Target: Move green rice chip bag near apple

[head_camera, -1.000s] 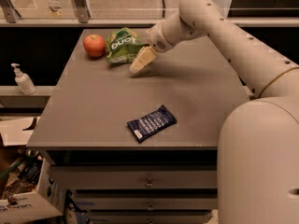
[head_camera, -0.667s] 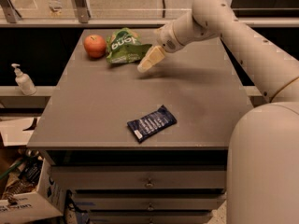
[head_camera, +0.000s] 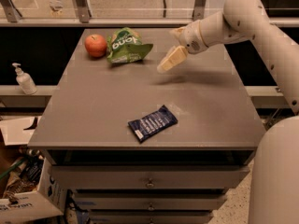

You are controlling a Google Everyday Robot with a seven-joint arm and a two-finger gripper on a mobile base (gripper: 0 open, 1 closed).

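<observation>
Camera view: end effector (head_camera: 169, 61) hangs above worktop (head_camera: 205, 101), toward back, pointing down-left. It is open. Green rice chip bag (head_camera: 125, 45) lies near it on view's left, not touching it. Bag is just beside apple (head_camera: 95, 45), at back left of worktop. Dark blue wrapper (head_camera: 153, 123) lies near front edge, well apart from both.
</observation>
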